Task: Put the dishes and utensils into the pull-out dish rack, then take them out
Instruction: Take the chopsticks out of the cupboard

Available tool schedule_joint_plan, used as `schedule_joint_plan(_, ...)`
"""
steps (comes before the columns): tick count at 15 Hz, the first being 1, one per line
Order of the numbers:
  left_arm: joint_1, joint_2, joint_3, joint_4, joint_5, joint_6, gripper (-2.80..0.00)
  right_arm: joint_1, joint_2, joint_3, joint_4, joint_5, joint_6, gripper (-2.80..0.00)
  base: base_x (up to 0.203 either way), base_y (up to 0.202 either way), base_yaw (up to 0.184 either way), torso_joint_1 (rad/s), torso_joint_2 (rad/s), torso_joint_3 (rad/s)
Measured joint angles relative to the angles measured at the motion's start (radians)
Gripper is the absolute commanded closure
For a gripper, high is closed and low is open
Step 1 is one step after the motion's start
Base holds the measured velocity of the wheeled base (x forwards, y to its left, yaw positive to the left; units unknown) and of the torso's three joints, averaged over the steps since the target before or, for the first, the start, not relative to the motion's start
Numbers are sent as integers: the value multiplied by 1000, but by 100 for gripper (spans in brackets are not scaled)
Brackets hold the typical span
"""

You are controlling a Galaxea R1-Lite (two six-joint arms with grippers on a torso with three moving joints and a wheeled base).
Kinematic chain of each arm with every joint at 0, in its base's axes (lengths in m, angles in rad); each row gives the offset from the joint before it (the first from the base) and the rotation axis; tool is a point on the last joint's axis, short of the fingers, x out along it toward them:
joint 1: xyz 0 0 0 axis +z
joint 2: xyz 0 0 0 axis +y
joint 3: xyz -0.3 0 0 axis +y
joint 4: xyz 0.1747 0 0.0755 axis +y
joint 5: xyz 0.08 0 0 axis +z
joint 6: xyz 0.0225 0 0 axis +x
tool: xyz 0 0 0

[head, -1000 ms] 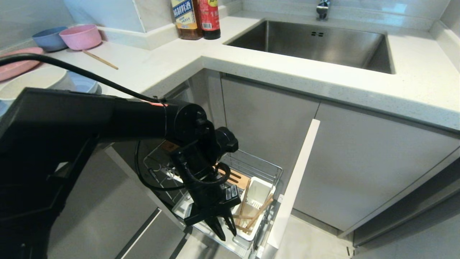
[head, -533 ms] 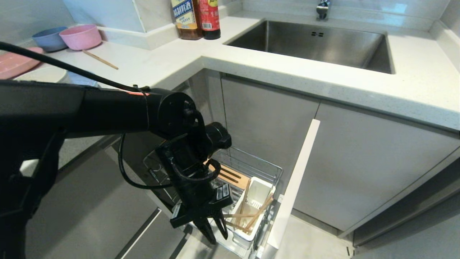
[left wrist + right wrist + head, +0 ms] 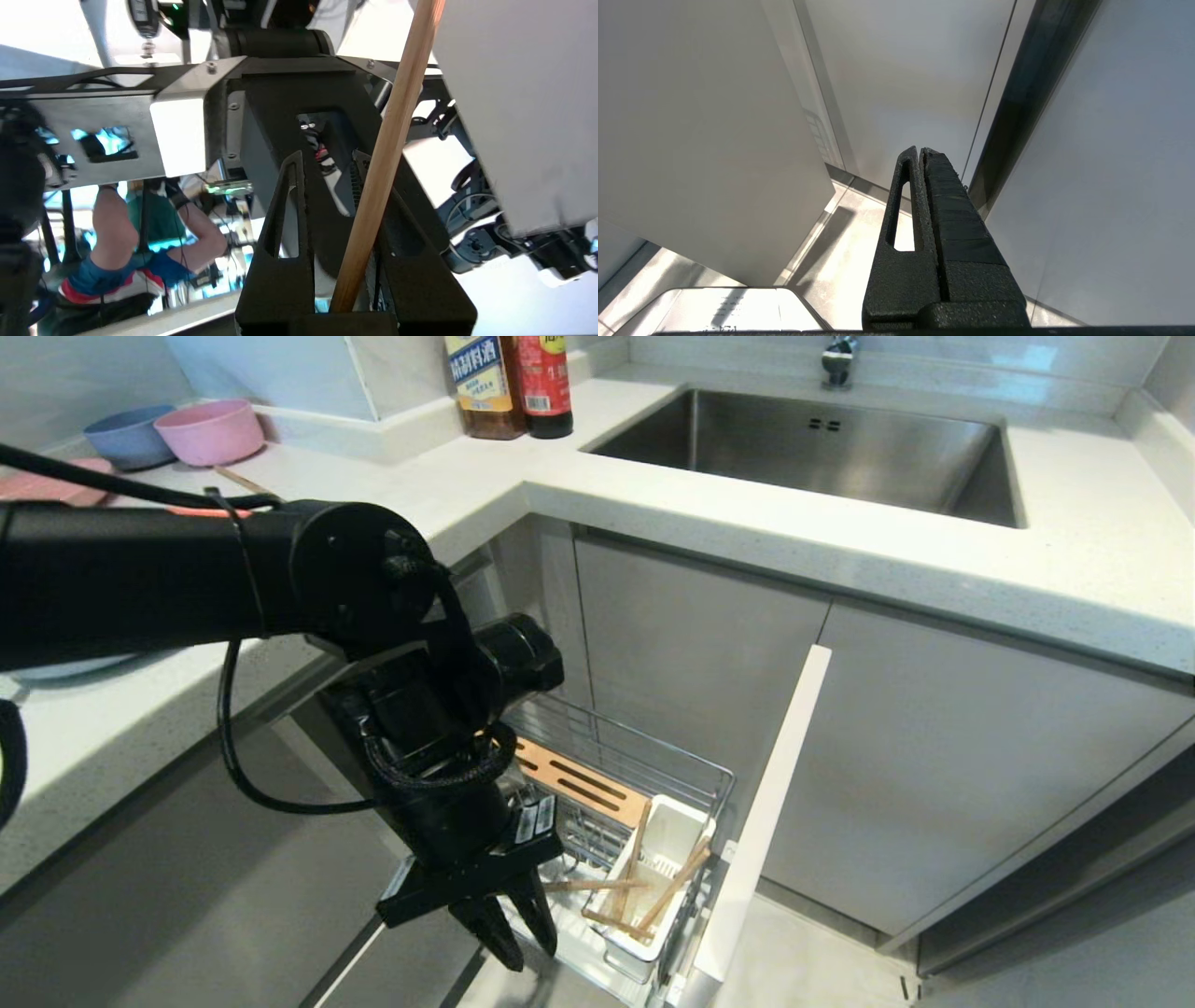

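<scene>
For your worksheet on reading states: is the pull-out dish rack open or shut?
Open. The pull-out dish rack stands drawn out from the cabinet, its wire basket and white utensil cup exposed.

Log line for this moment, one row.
left tool: shut on chopstick, beside pull-out dish rack | white utensil cup: other chopsticks inside | right tool: shut, parked by cabinet

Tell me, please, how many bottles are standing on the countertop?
2. An amber bottle with a yellow label and a dark bottle with a red label stand side by side at the back, left of the sink. Others may be hidden.
</scene>
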Motion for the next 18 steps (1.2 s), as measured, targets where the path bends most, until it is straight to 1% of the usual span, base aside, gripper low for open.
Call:
schedule_joint_plan(3, 0, -58, -1, 35, 17, 1, 0, 0, 0, 0, 0, 0, 0, 0, 0, 0, 0, 0, 0, 0)
schedule_joint_plan(13, -16, -262, -18, 108, 14, 2, 0, 0, 0, 0, 0, 0, 0, 0, 0, 0, 0, 0, 0, 0)
schedule_joint_plan(16, -18, -361, -107, 110, 18, 2, 0, 0, 0, 0, 0, 0, 0, 0, 0, 0, 0, 0, 0, 0)
schedule_joint_plan(17, -18, -395, -138, 101, 32, 4, 0, 0, 0, 0, 0, 0, 0, 0, 0, 0, 0, 0, 0, 0)
schedule_joint_plan(18, -17, -431, -157, 77, 64, 10, 0, 0, 0, 0, 0, 0, 0, 0, 0, 0, 0, 0, 0, 0)
